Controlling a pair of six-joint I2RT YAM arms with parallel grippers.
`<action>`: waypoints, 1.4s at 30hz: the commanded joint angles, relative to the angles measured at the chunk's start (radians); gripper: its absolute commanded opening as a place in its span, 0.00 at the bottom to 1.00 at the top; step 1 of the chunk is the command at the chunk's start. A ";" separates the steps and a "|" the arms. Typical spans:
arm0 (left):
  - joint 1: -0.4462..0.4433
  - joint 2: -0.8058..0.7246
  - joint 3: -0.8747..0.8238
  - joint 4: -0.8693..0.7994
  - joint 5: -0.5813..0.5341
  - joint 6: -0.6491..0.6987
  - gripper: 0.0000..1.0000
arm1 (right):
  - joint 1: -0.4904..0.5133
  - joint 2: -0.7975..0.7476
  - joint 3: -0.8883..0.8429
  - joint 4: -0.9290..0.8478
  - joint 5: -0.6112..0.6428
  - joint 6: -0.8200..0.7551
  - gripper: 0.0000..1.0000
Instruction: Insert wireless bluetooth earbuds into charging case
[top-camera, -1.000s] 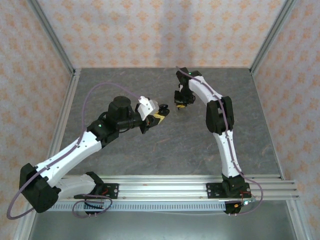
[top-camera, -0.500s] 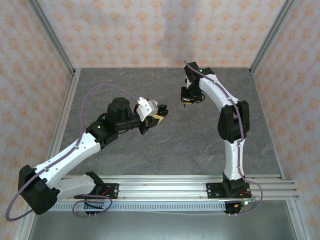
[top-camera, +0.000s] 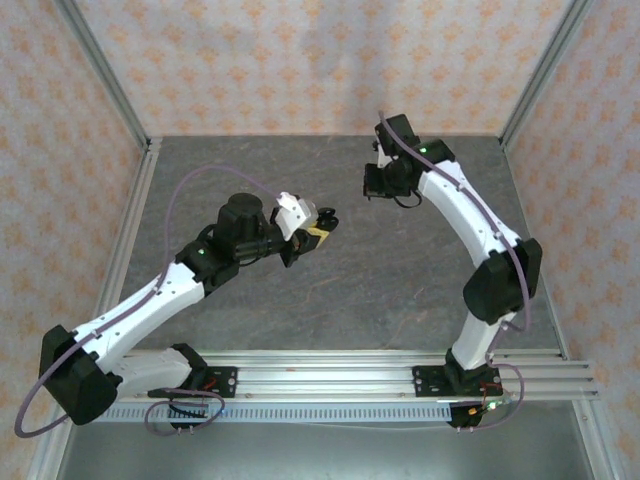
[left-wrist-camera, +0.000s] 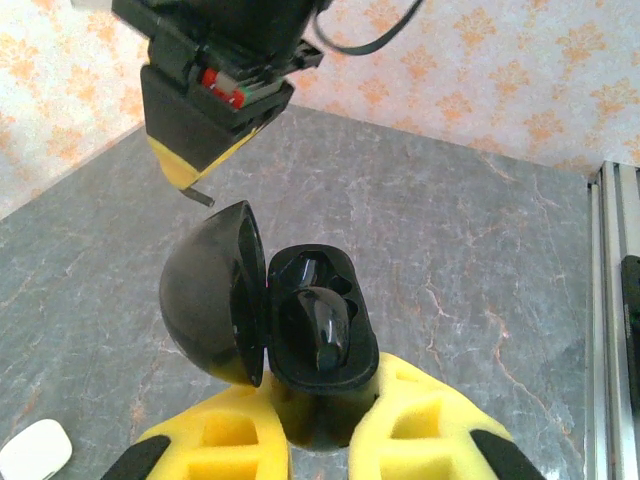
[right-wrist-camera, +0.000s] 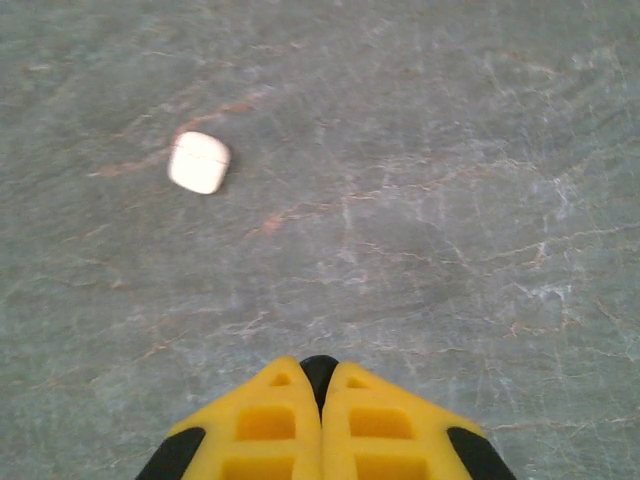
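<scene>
From the top external view, the left gripper (top-camera: 319, 229) hangs above the middle of the grey table (top-camera: 330, 290), clamped on the black charging case (top-camera: 327, 216). The right gripper (top-camera: 372, 186) sits off to the right and further back, apart from the case.

In the left wrist view, the left gripper (left-wrist-camera: 320, 432) pinches the base of the black charging case (left-wrist-camera: 352, 372) between its yellow fingers (left-wrist-camera: 232, 442). The hinged lid (left-wrist-camera: 213, 296) stands swung open to the left. One black earbud (left-wrist-camera: 322, 326) is seated in the nearer socket; the farther socket (left-wrist-camera: 304, 268) is bare. The right gripper (left-wrist-camera: 205, 140) hovers above and to the left of the open case without touching it. A thin dark sliver pokes out below its yellow tip, and what it is cannot be told. A white closed case (left-wrist-camera: 35, 450) lies on the table at lower left.

In the right wrist view, the right gripper (right-wrist-camera: 321, 395) has its fingers pressed together, with a small dark spot at the tips. The white closed case (right-wrist-camera: 198, 162) lies on the table well ahead and to the left.
</scene>
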 joint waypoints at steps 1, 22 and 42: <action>0.005 0.020 0.050 0.057 -0.014 -0.032 0.00 | 0.048 -0.117 -0.034 0.056 0.076 -0.015 0.02; 0.004 0.038 0.053 0.216 -0.049 -0.148 0.00 | 0.237 -0.630 -0.499 0.798 0.022 0.096 0.02; 0.004 -0.006 0.054 0.211 -0.077 -0.151 0.00 | 0.270 -0.638 -0.637 0.920 -0.057 0.118 0.02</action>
